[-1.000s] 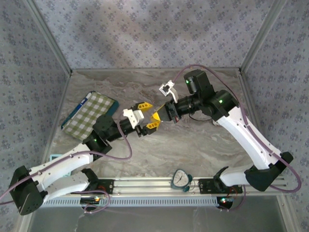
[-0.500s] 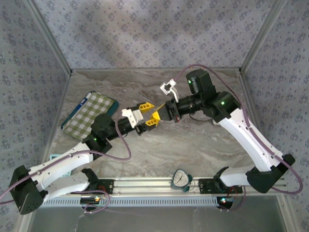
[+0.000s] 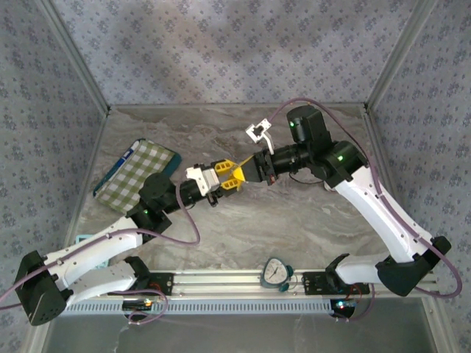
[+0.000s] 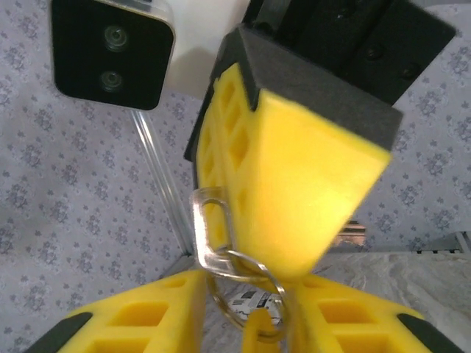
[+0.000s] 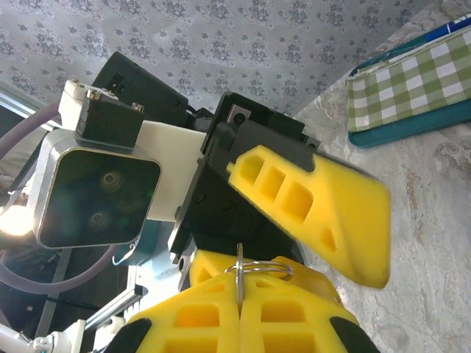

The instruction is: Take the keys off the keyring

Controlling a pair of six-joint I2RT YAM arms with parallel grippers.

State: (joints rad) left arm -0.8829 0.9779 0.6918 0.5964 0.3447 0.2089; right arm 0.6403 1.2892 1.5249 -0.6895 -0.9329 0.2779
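Marbled tabletop (image 3: 309, 220), patterned fabric walls (image 3: 221, 51). Top: left gripper (image 3: 229, 175) and right gripper (image 3: 244, 172) tip to tip mid-table. Left wrist: thin steel keyring (image 4: 246, 259), glossy clear tab (image 4: 208, 220), likely the keys (image 4: 257, 332) as a yellow nub between matte latticed left jaws; gripped or not, cannot tell. Right wrist: right jaws clenched on keyring. Pinch key head, feed along coil, no yanking.

White-shelled arms (image 3: 103, 250) with black joints (image 3: 151, 202) trail mauve cables (image 3: 198, 226) — left claw (image 3: 229, 177) and right claw (image 3: 247, 170) carry yellow, square-holed fingers (image 5: 309, 198).
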